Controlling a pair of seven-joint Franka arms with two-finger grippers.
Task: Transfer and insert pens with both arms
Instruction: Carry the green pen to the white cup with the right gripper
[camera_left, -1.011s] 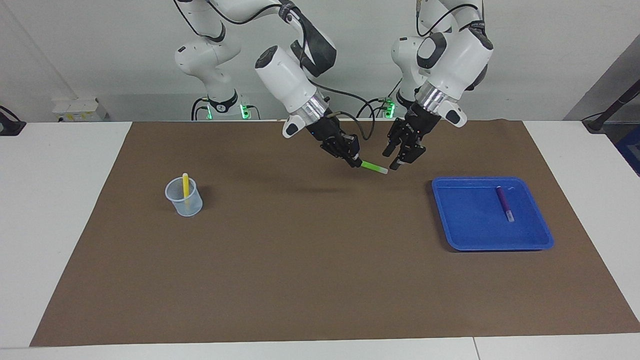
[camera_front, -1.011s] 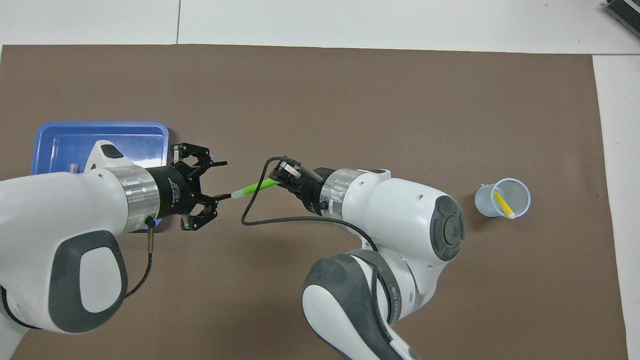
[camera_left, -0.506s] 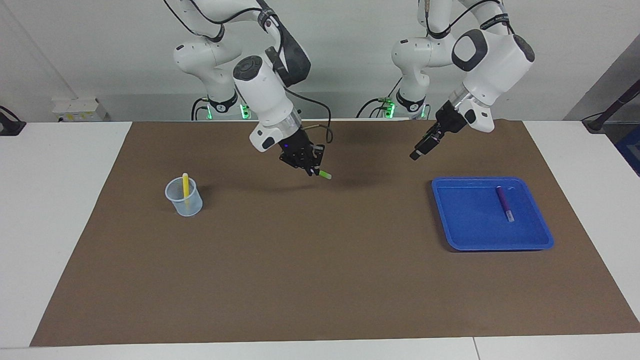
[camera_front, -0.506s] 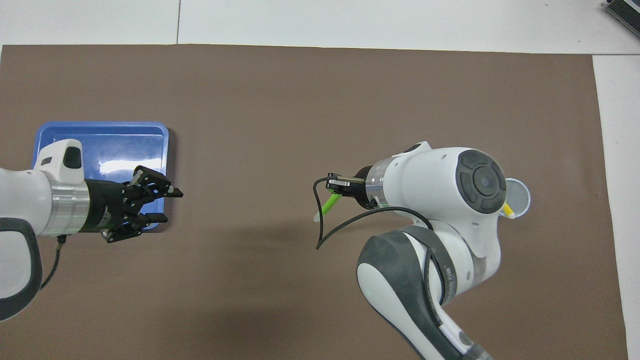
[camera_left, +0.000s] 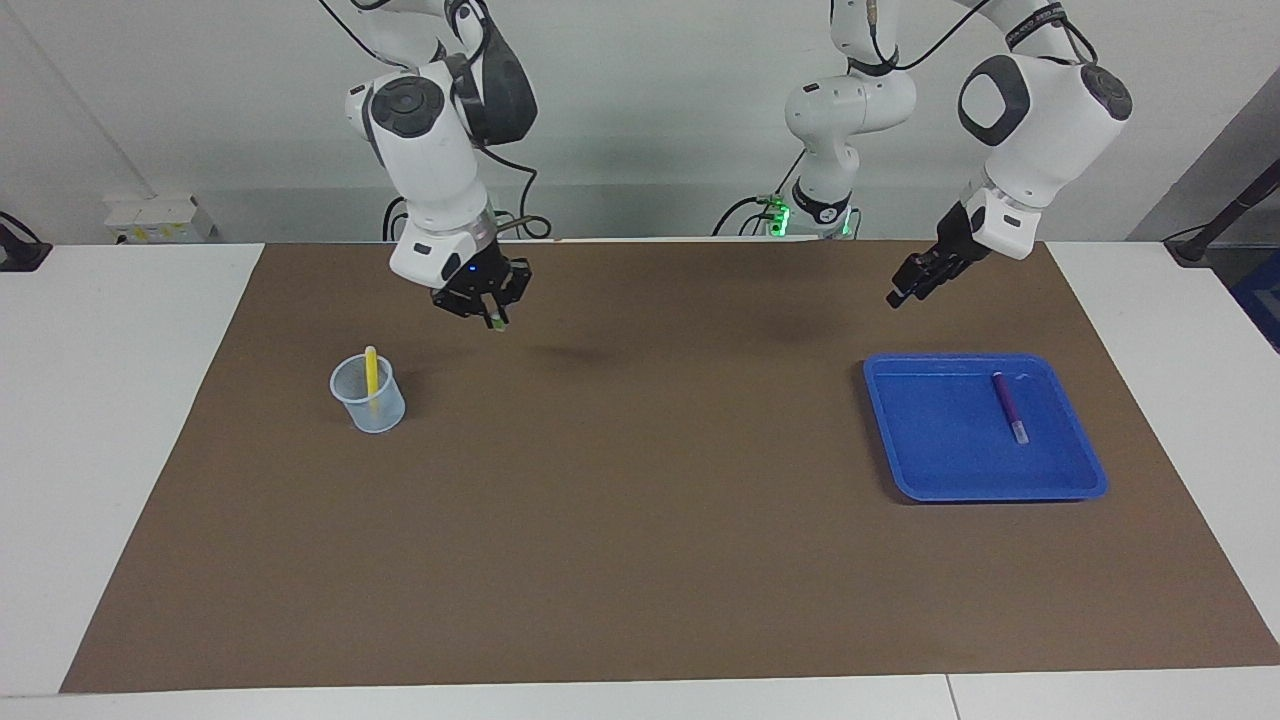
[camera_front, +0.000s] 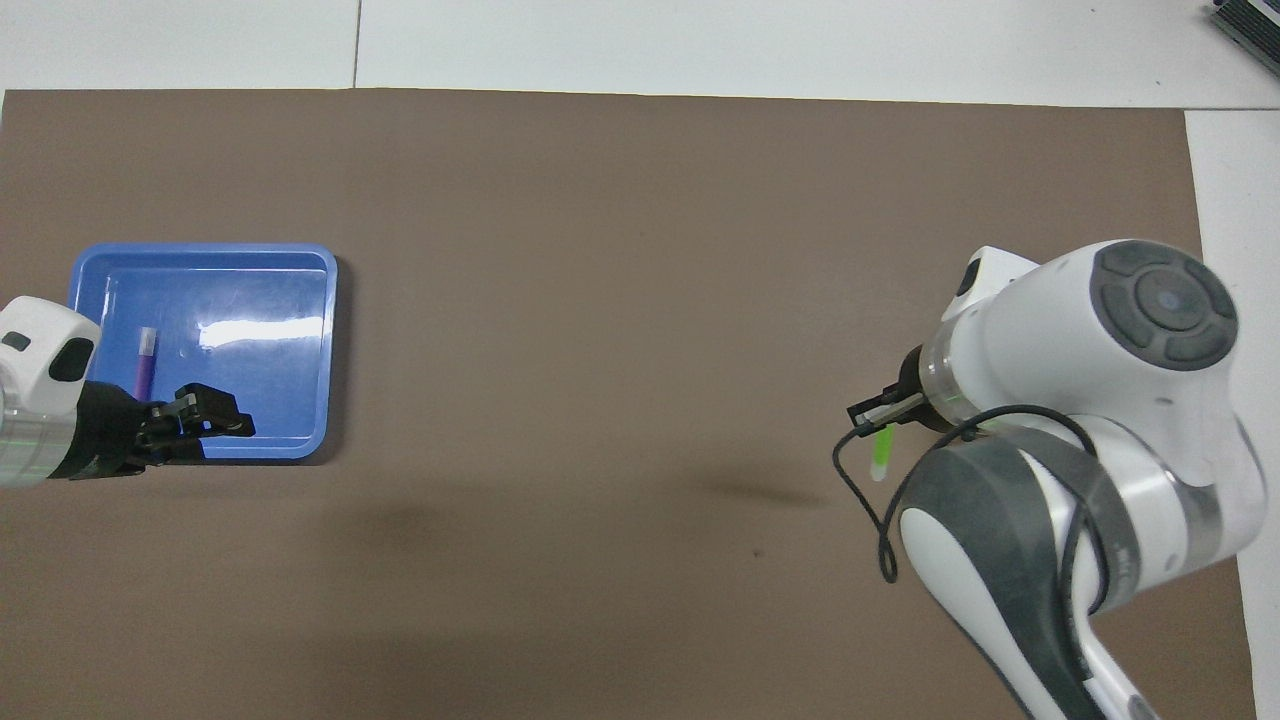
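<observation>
Gripping the slim green marker pen (camera_left: 496, 322) between clenched fingertips, the right arm's black two-finger gripper (camera_left: 489, 311) hangs over the brown mat (camera_left: 620, 560), near the clear plastic cup (camera_left: 368, 394) holding the yellow pen (camera_left: 371, 370). The left arm's black gripper (camera_left: 903, 290) hovers over the blue plastic tray (camera_left: 985, 490), its fingers apart and holding nothing. A purple pen (camera_left: 1008, 405) lies in the tray.

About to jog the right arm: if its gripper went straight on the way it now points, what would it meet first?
Most likely the bare brown mat. The right gripper, shut on the green pen, points steeply down over mat, nearer the robots than the cup. The pen's tip would touch first; depth is uncertain.
</observation>
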